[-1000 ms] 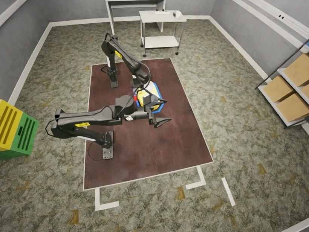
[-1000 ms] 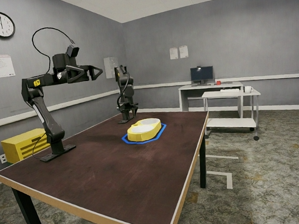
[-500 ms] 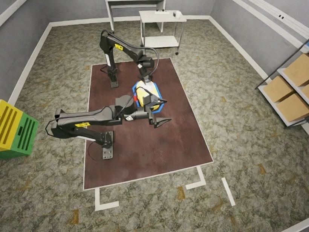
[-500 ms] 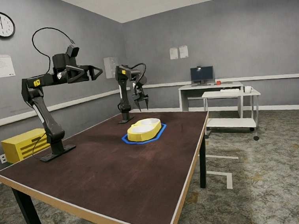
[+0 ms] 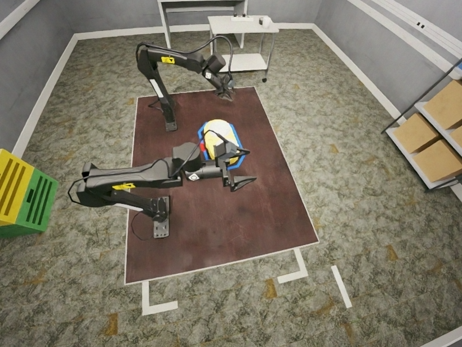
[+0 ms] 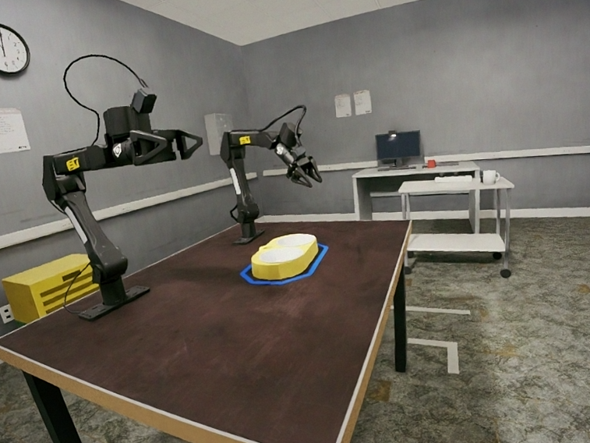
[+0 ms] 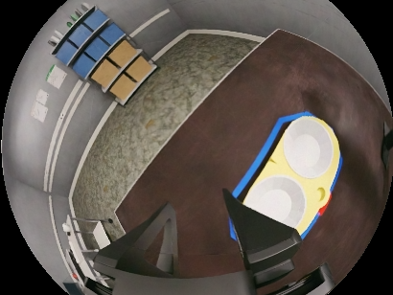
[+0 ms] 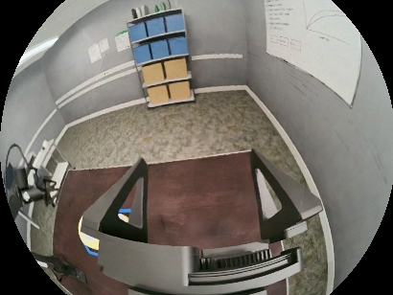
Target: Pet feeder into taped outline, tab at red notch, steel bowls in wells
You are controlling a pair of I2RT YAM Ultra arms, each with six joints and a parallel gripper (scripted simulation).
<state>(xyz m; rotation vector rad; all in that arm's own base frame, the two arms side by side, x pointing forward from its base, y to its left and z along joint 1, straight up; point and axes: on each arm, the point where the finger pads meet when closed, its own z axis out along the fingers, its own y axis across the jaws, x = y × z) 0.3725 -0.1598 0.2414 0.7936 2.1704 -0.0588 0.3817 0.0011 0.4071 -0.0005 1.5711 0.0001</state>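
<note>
The yellow pet feeder point(image 5: 218, 138) lies inside the blue taped outline point(image 6: 288, 280) at mid-table. Both steel bowls point(image 7: 311, 148) point(image 7: 276, 196) sit level in its wells. The red notch point(image 7: 323, 209) is midway along the feeder's long side, facing my arms' bases; in the top view the red notch point(image 5: 202, 147) is partly hidden by my right arm. My left gripper point(image 5: 225, 93) point(image 7: 196, 201) hovers high over the table's far edge, away from the feeder, fingers apart and empty. My right gripper point(image 5: 251, 165) point(image 6: 187, 140) is wide open and empty, held high beside the feeder.
A white cart point(image 6: 451, 186) and a desk with a monitor point(image 6: 397, 148) stand beyond the far table edge. Shelves with cardboard boxes point(image 5: 432, 138) are to one side. A yellow and green crate point(image 5: 22, 194) sits on the floor by my right arm's base.
</note>
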